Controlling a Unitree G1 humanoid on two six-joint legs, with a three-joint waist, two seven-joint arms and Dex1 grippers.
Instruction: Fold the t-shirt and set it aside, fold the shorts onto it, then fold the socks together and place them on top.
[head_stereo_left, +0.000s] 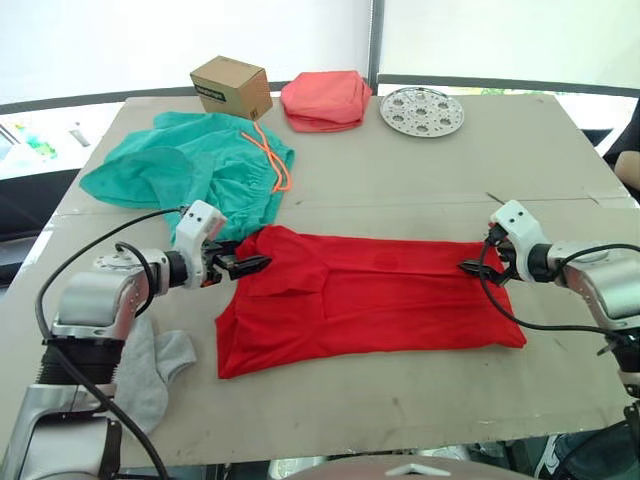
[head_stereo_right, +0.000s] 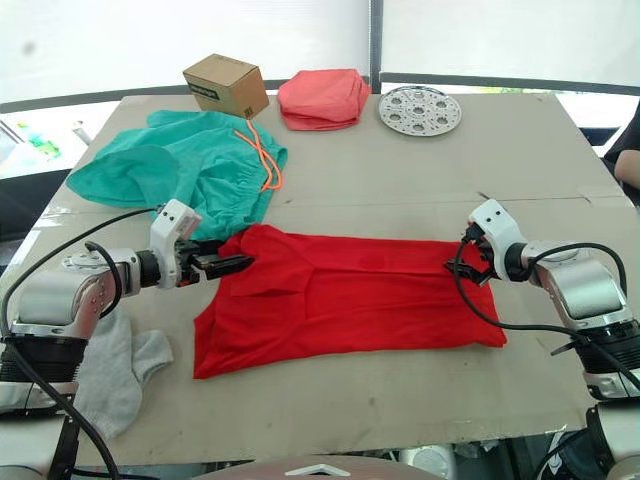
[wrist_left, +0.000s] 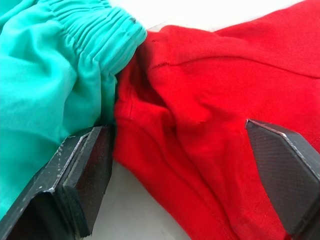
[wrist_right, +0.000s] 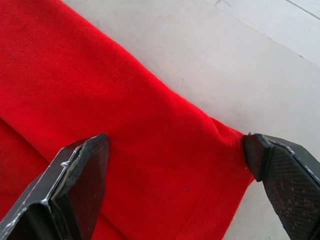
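The left end effector (head_stereo_left: 240, 266) is spread open at the bright red thin-fabric t-shirt's (head_stereo_left: 370, 300) left end, one black finger (wrist_left: 85, 170) beside the cloth where it meets the teal-green gathered-waist shorts (head_stereo_left: 190, 170), the other over red fabric. The right end effector (head_stereo_left: 478, 268) is likewise released, its fingers straddling the shirt's right far corner. The shirt lies flat across the tabletop's (head_stereo_left: 420, 400) middle. The shorts sit crumpled toward the far left corner. Light grey knit socks (head_stereo_left: 150, 370) lie at the near left edge. A brown cardboard box (head_stereo_left: 231, 87), a salmon-pink folded cloth (head_stereo_left: 324, 99) and a perforated metal disc (head_stereo_left: 421, 110) line the far edge.
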